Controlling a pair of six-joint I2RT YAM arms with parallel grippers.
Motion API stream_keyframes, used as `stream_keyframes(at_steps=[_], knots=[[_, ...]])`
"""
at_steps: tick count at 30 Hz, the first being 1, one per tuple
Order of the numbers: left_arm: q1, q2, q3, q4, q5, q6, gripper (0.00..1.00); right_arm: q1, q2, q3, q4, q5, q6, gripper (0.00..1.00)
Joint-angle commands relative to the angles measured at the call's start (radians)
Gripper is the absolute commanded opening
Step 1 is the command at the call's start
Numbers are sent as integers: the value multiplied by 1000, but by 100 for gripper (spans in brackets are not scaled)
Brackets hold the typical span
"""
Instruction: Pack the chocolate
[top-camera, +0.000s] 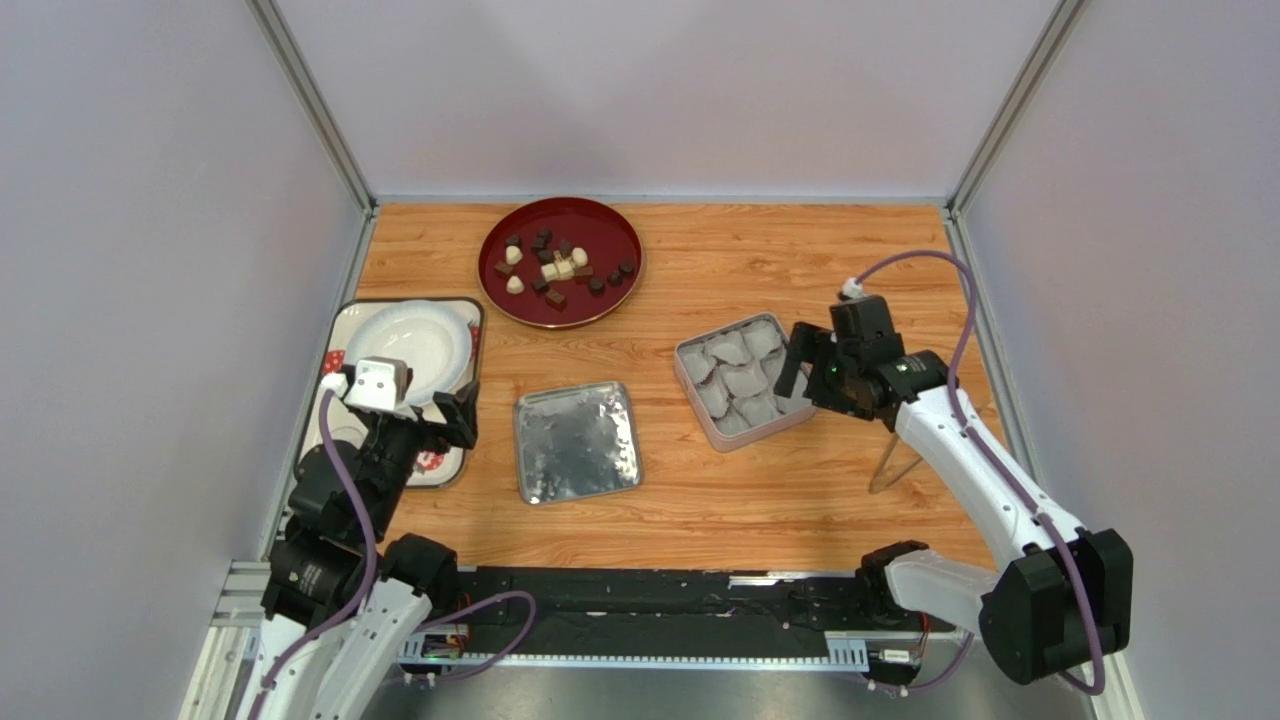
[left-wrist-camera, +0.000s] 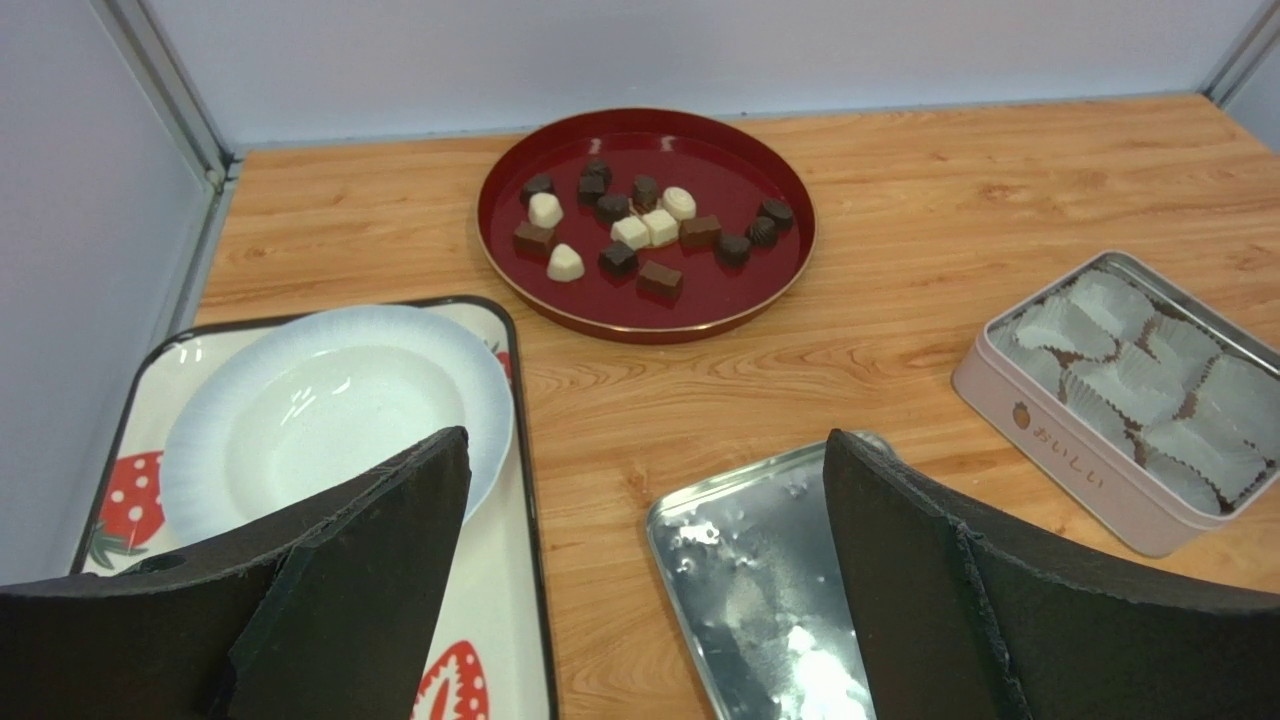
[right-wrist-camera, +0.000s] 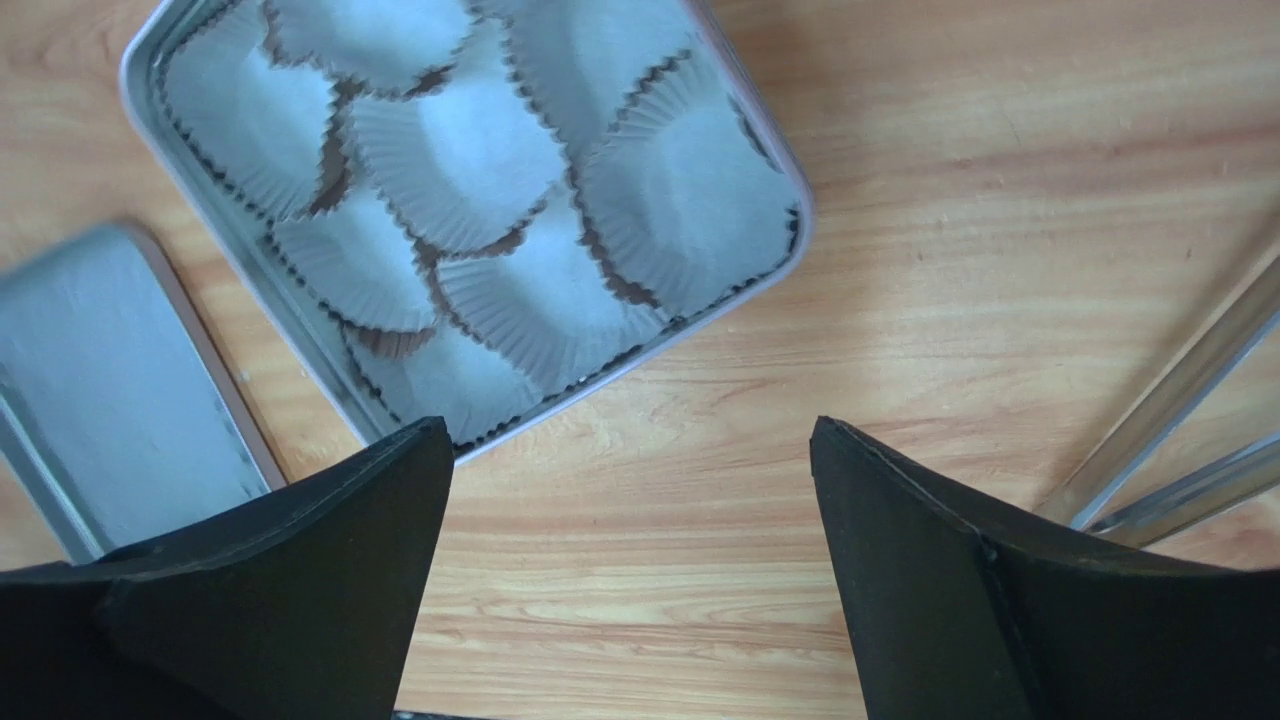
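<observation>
The chocolate (top-camera: 559, 270), several dark brown and cream pieces, lies on a round red tray (top-camera: 601, 225) at the back; it also shows in the left wrist view (left-wrist-camera: 658, 227). The open tin (top-camera: 751, 435) holds white paper liner cups (top-camera: 744, 375) and no chocolate. My right gripper (top-camera: 800, 375) is open and empty, just right of the tin; in its wrist view (right-wrist-camera: 628, 428) bare wood lies between the jaws. My left gripper (top-camera: 436, 428) is open and empty over the strawberry tray's right edge; its wrist view (left-wrist-camera: 643, 443) looks toward the red tray (left-wrist-camera: 721, 165).
The tin's silver lid (top-camera: 577, 440) lies flat left of the tin. A white plate (top-camera: 409, 342) sits on a strawberry-print tray (top-camera: 451, 468) at the left. Metal tongs (top-camera: 894, 465) lie right of the tin, also in the right wrist view (right-wrist-camera: 1172, 435).
</observation>
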Motion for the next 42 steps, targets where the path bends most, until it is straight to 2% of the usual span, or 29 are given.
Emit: stream_keyframes(at_steps=[1,7,12,18,21,27,30,34,35,37,42], knots=[[-2,82,70,65,37,-20,96,-147,-54,-102,99,-104,209,94],[-2,219,132,171,35,30,96,-236,-53,-227,277,-198,326,94],[-2,277,125,234,19,70,96,-256,35,-208,362,-212,337,94],[-2,256,91,245,3,73,96,-258,166,-156,449,-194,332,89],[-8,245,86,240,0,78,96,-258,228,-104,451,-187,277,89],[-40,210,73,237,-14,98,96,-259,295,74,338,-224,156,88],[-61,190,65,236,-35,112,96,-276,276,122,223,-152,113,88],[-94,167,56,236,-61,113,96,-321,190,145,80,82,108,89],[-109,160,53,236,-64,134,96,-359,176,148,56,117,117,90],[-124,151,51,237,-70,138,96,-414,154,152,-9,188,139,100],[-161,130,42,237,-80,145,96,-546,134,161,-69,222,148,100]])
